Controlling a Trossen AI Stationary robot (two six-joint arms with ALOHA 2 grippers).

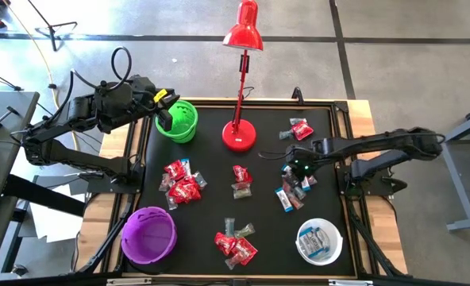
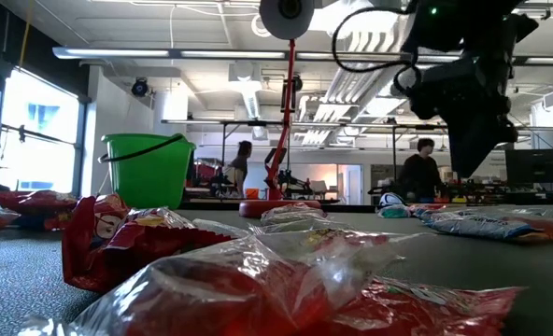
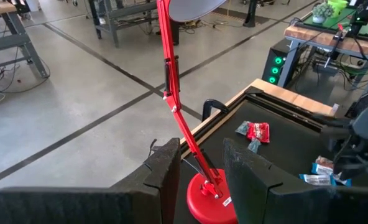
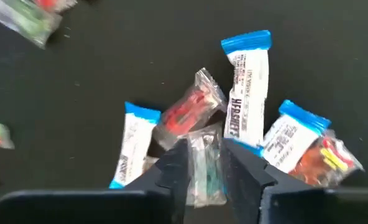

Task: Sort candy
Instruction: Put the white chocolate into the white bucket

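- The candy (image 1: 183, 183) lies in clusters over the black mat (image 1: 211, 206); one mixed pile (image 1: 293, 191) sits at the right, and some blue-and-white pieces already fill the white bowl (image 1: 318, 241).
- The right gripper (image 4: 204, 163) hangs over that pile, fingers apart around a clear greenish sweet (image 4: 204, 168), seemingly not yet pinched.
- Step in hand: picking that sweet. Next, the fingers must close and carry it to its bowl.
- The left gripper (image 3: 199, 171) waits, fingers apart and empty, above the green bowl (image 1: 179, 121), far left.
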